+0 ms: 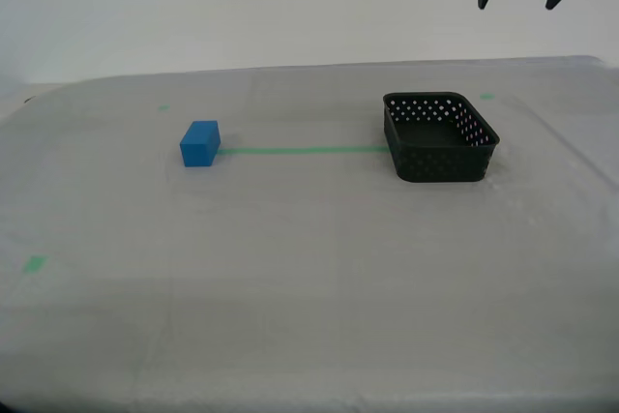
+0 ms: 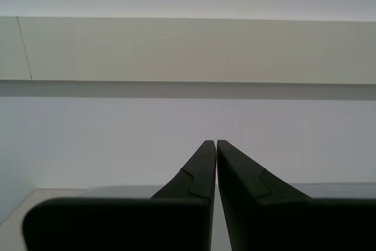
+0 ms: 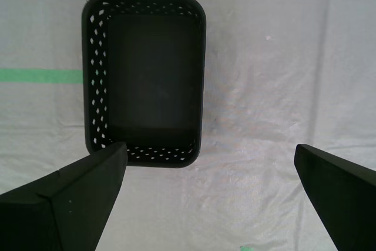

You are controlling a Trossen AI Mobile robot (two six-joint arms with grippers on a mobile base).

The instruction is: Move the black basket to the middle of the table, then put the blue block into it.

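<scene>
The black basket (image 1: 440, 163) stands empty on the table (image 1: 309, 278) toward the exterior view's right, at the end of a green tape line (image 1: 300, 151). The blue block (image 1: 199, 143) sits at the line's other end, toward the exterior view's left. My first gripper (image 1: 516, 2) hangs open and empty high above the basket's far right. In the first wrist view the basket (image 3: 97, 74) lies below and ahead of its spread jaws (image 3: 210, 148). My second gripper (image 2: 216, 141) is shut on nothing, points at a pale wall, and is out of the exterior view.
Small green tape marks lie on the table at the near left (image 1: 35, 263), far left (image 1: 162, 106) and behind the basket (image 1: 486, 96). The tape line also shows in the first wrist view (image 3: 41, 75). A pale wall stands behind the table.
</scene>
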